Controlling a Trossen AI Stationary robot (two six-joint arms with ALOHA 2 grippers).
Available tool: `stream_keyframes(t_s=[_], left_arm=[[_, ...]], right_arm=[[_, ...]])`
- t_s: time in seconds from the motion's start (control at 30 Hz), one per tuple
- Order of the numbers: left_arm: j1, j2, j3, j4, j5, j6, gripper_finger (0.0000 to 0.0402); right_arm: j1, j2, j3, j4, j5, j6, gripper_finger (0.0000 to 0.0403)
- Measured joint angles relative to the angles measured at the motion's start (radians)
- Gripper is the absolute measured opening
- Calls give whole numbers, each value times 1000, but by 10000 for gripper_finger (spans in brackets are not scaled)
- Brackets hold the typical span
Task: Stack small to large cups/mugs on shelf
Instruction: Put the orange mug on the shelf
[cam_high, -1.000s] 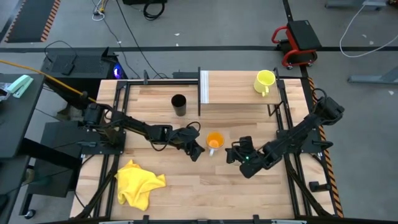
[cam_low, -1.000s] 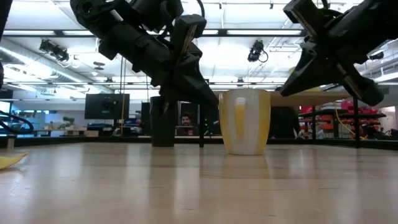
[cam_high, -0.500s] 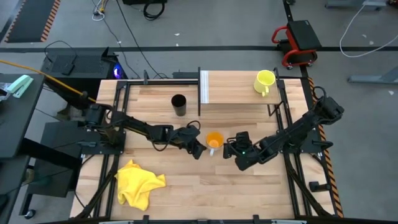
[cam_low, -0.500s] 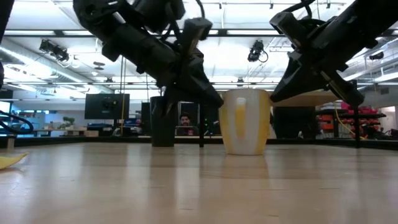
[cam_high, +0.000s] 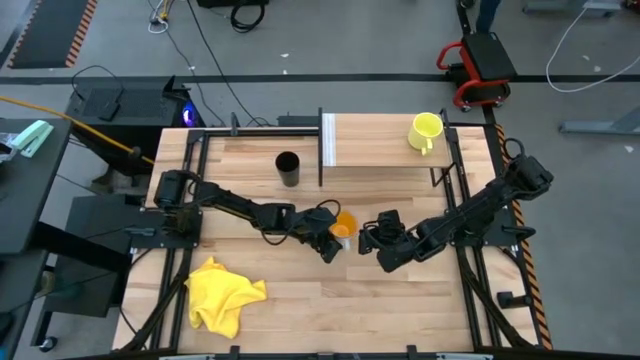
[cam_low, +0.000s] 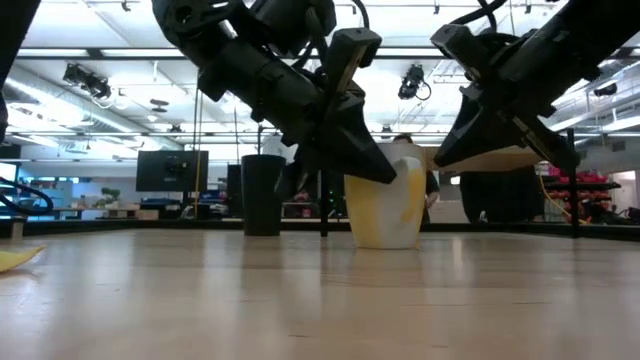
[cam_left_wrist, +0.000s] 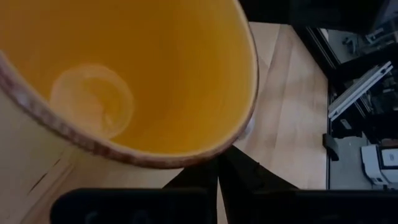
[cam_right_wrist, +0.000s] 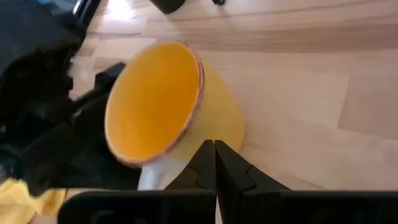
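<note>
The orange cup (cam_high: 344, 222) with a pale outer wall stands upright on the tabletop between both grippers, its mouth (cam_right_wrist: 152, 102) facing up. My left gripper (cam_high: 328, 243) is shut and sits at the cup's near-left side. My right gripper (cam_high: 370, 237) is shut too, just to the cup's right. The black cup (cam_high: 288, 168) stands upright on the tabletop, left of the shelf. The yellow-green mug (cam_high: 425, 130) stands on the light-wood shelf (cam_high: 375, 152), near its right end. A white end panel (cam_high: 327, 140) closes the shelf's left end. My left gripper (cam_left_wrist: 217, 177) has its shut fingers against the orange cup's outer wall just under the rim (cam_left_wrist: 205, 163), coming slanting down from the table's left and near side. The cup stands with its base (cam_low: 385, 243) flat on the table. My right gripper (cam_right_wrist: 215, 150) points its shut fingertips at the cup's upper wall from the table's right; whether they touch it I cannot tell.
A crumpled yellow cloth (cam_high: 225, 292) lies near the table's near-left corner. Black frame rails (cam_high: 190, 190) run along the left and right table edges. Bare planks stretch along the near edge, ahead of both grippers.
My left gripper has moved toward the table's right, up against the orange cup, and the cup has turned a little but is still upright. My right gripper has moved left toward the cup and slightly toward the far edge.
</note>
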Motion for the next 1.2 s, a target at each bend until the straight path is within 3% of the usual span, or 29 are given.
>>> stream_keyframes(t_s=[0.23, 0.33, 0.47, 0.67, 0.83, 0.9, 1.07, 1.2], left_arm=[[-11, 0, -1, -15, 1, -9, 19], [-13, -3, -1, -19, 51, -11, 15], [-13, -42, -1, -121, 83, -2, 14], [-12, -134, -2, -344, -9, 55, 24], [-12, -155, -1, -384, -57, 75, 27], [-13, -155, -1, -391, -60, 75, 25], [-14, -154, -1, -394, -63, 77, 18], [-16, -154, -1, -400, -63, 76, 17]], right_arm=[[45, 0, 0, -33, 0, 46, 9], [74, -10, 0, -32, -21, 46, 14], [118, -32, 5, -26, -51, 45, 19], [151, -44, 6, -10, -97, 27, 37], [127, -41, -18, 25, -124, 39, 73], [122, -41, -58, 105, -134, 66, 86], [147, -41, -239, 591, -95, -7, 92], [155, -46, -299, 633, -26, 2, 83]])
